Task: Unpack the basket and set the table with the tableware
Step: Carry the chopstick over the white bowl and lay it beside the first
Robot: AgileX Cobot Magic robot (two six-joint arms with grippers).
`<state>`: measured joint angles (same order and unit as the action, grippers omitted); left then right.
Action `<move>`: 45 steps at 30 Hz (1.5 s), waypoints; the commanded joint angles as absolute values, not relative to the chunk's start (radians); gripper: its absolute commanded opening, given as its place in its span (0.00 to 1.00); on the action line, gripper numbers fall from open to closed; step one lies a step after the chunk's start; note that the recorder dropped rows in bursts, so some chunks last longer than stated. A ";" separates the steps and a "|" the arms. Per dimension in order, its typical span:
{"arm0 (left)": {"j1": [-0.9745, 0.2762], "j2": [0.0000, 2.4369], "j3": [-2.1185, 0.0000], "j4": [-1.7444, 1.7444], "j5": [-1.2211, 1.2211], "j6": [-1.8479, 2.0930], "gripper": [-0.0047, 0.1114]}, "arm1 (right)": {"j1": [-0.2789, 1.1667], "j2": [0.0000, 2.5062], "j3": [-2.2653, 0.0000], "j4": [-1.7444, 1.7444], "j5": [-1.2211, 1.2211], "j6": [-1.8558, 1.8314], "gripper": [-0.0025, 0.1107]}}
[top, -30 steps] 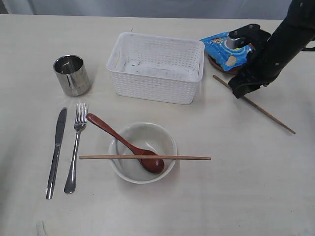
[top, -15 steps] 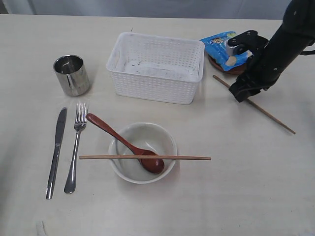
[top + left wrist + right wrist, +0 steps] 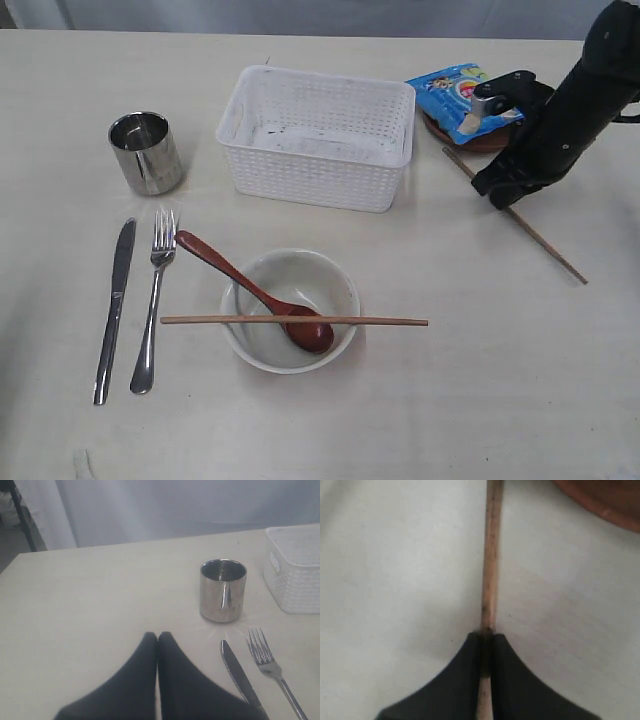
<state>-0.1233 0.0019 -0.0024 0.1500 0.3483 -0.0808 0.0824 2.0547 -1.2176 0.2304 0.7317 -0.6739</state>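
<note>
Now the right black claw (image 3: 486, 636) pinches one thin brown wooden chopstick (image 3: 491, 555) at the far right of the pale cream table (image 3: 480, 400). The second brown chopstick (image 3: 385, 321) lies across one off-white bowl (image 3: 310, 278) holding one red-brown wooden spoon (image 3: 215, 258). The left black claw (image 3: 158, 636) is clenched shut. One white plastic basket (image 3: 315, 165) sits behind.

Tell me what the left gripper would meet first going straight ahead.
Probably nothing: ahead of the left gripper lies only bare table; the cup stands off that line. Depth is unclear.
</note>
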 commanded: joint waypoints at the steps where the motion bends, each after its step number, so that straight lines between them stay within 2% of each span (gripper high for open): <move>1: -0.128 0.000 0.000 0.153 0.348 -0.083 0.04 | 0.081 2.076 -1.209 0.238 0.743 -0.675 0.02; 11: -0.128 0.000 0.000 0.153 0.348 -0.083 0.04 | 0.085 1.883 -1.209 0.253 0.739 -0.713 0.02; 17: -0.128 0.000 0.000 0.153 0.348 -0.083 0.04 | 0.103 1.687 -1.209 0.428 0.748 -0.847 0.02; 22: -0.128 0.000 0.000 0.153 0.348 -0.083 0.04 | 0.251 1.558 -1.209 0.448 0.775 -0.899 0.02; 26: -0.128 0.000 0.000 0.153 0.348 -0.083 0.04 | 0.482 1.520 -1.209 0.391 0.800 -0.901 0.02; 30: -0.128 0.000 0.000 0.153 0.348 -0.083 0.04 | 0.720 1.544 -1.209 0.211 0.816 -0.834 0.02; 34: -0.128 0.000 0.000 0.153 0.348 -0.083 0.04 | 0.889 1.603 -1.209 -0.019 0.838 -0.663 0.02; 37: -0.128 0.000 0.000 0.153 0.348 -0.083 0.04 | 0.939 1.658 -1.209 -0.070 0.860 -0.596 0.02; 45: -0.128 0.000 0.000 0.153 0.348 -0.083 0.04 | 0.946 1.729 -1.209 -0.046 0.854 -0.649 0.02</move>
